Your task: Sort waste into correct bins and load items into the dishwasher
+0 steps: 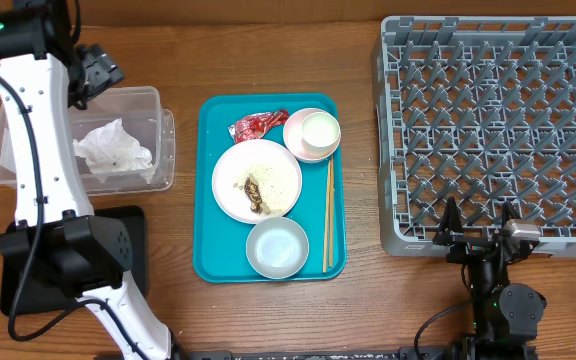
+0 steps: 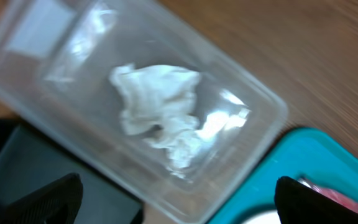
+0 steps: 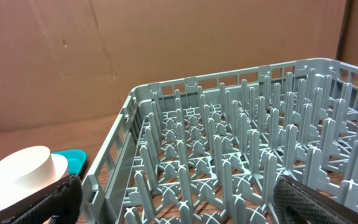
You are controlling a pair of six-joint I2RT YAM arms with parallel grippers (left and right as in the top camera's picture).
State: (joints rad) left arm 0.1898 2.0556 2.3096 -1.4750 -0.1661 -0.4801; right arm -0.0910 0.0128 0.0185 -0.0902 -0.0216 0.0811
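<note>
Napkin (image 2: pixel 160 115) blurred in tub (image 2: pixel 263 102); L pincer (image 2: pixel 179 202) & R pincer (image 3: pixel 179 202) both apart, partly cropped.

The overhead camera is looking straight down on the wooden table (image 1: pixel 268 50), taking in the clear plastic tub (image 1: pixel 165 140) at left, the teal serving tray (image 1: pixel 208 200) in the middle and the grey dish rack (image 1: pixel 488 130) at right. The left wrist camera is hovering close above the tub, tilting down, its picture coming out soft. It is sharing the tub, the crumpled napkin (image 2: pixel 160 112), the black tray (image 2: pixel 23 162) and a corner of the teal serving tray with the overhead view. The right wrist camera is sitting low at the rack's near edge, looking level across the pegs toward a brown backdrop (image 3: pixel 104 62), sharing the rack and the white cup (image 3: pixel 27 168).
</note>
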